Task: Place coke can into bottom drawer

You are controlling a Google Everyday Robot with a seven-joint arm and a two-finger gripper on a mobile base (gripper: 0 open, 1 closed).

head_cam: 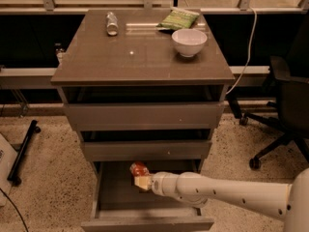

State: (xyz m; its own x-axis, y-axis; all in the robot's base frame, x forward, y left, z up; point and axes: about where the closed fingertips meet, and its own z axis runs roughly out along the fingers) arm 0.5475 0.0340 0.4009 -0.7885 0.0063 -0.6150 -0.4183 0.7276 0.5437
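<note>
The coke can (139, 168), red-orange, is held at the tip of my gripper (142, 177) over the open bottom drawer (116, 192). The gripper is shut on the can, which sits tilted just below the middle drawer's front, above the drawer's floor near its back centre. My white arm (227, 192) reaches in from the lower right across the drawer's right side. The drawer is pulled out towards the camera and its inside looks bare.
The cabinet top (140, 57) holds a small silver-grey can (112, 23), a green packet (178, 18) and a white bowl (189, 42). An office chair (285, 115) stands at the right. A black stand leg (21, 153) lies on the floor at the left.
</note>
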